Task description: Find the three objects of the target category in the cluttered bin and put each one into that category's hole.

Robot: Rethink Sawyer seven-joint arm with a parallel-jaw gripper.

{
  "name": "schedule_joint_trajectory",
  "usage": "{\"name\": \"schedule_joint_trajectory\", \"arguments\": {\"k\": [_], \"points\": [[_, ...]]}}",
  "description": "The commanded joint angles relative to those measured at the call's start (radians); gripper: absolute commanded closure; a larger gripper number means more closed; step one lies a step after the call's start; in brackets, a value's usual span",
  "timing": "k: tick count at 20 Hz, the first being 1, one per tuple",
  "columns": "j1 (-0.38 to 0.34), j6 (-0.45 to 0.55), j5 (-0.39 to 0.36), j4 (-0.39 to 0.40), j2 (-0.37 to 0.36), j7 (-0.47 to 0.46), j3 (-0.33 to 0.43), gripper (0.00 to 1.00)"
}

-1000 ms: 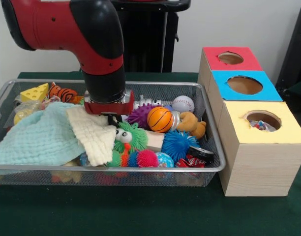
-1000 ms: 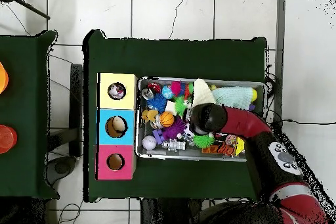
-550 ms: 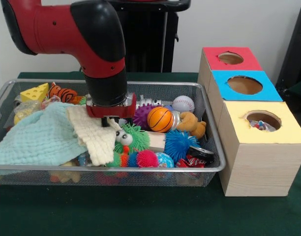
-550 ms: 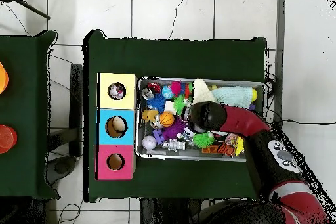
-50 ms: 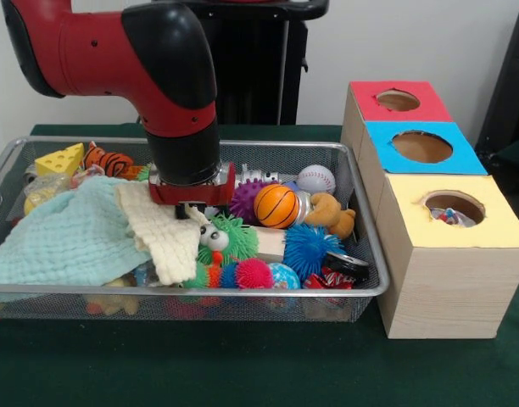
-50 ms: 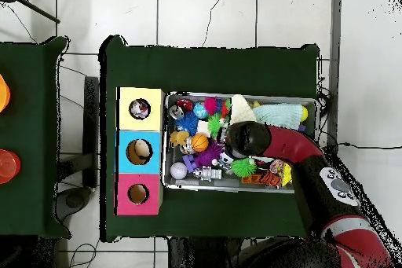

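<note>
My gripper (image 5: 192, 209) hangs low in the wire bin (image 5: 368, 254), tucked under my wrist flange. I cannot tell from either view whether the jaws are spread or pressed together, and nothing shows as held.

Over the last second I have shifted slightly toward the boxes and a touch lower, and in the last half second I have scarcely moved. I take this as settling over a pick, not carrying.

Just below sits the green fuzzy toy (image 5: 228, 237) with its googly eyes. The cream cloth (image 5: 162, 231) is touching it on one side, and the purple spiky ball (image 5: 241, 199) and basketball (image 5: 275, 206) lie beside it.

The clutter looks slightly disturbed. Which category is sought cannot be read here, but the likeliest candidate is the green toy, which is in the bin. The yellow box (image 5: 450, 222) already shows something in its hole. The blue box (image 5: 422, 147) and red box (image 5: 398, 100) stand behind it.
</note>
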Motion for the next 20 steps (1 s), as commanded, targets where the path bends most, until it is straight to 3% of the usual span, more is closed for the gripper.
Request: {"name": "schedule_joint_trajectory", "arguments": {"k": [1,5,9,13,14,20], "points": [[0.012,0.012,-0.006,-0.068,0.011,-0.026,0.073,0.00],[0.044,0.094,-0.004,-0.111,-0.026,-0.028,0.049,0.00],[0.046,0.095,-0.013,-0.137,-0.031,-0.037,0.048,0.00],[0.037,0.096,-0.003,-0.112,-0.020,-0.045,0.069,0.00],[0.033,0.086,-0.001,-0.105,-0.018,-0.044,0.075,1.00],[0.018,0.032,-0.011,-0.080,-0.011,-0.062,0.106,1.00]]}}
